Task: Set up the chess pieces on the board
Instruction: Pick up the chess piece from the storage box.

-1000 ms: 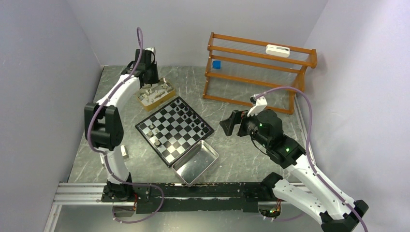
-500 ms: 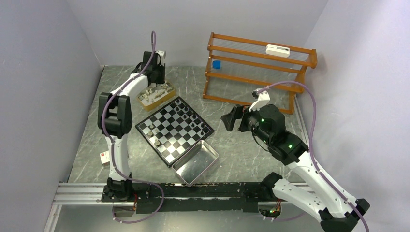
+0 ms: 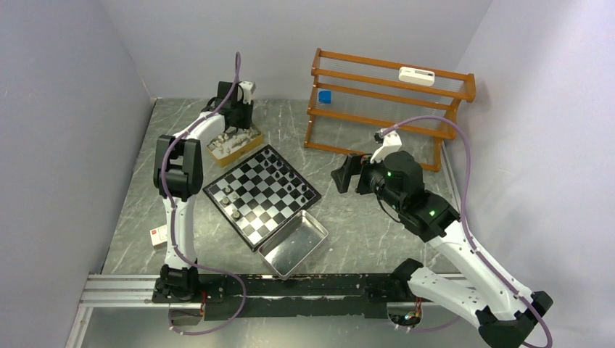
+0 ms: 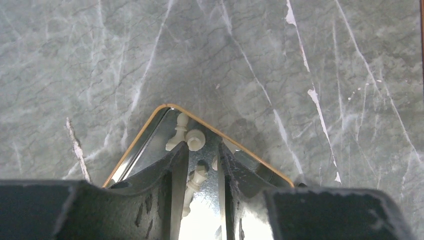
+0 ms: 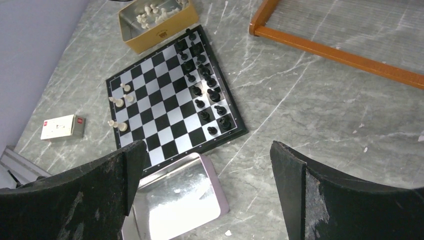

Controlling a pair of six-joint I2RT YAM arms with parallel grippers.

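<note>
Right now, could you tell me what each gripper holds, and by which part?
Right gripper: open, empty. A pale chess piece shows between the fingers of the left gripper over the gold box; a grip cannot be told.

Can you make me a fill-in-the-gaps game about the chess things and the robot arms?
Most chess pieces standing on the small black-and-white checkered board are ____.
The gold-coloured box under the left tool holds ____ pieces.
The jaws of the right tool stand wide ____.
A small ____ cube sits on the orange wooden rack.
Missing words: black; white; open; blue.
</note>
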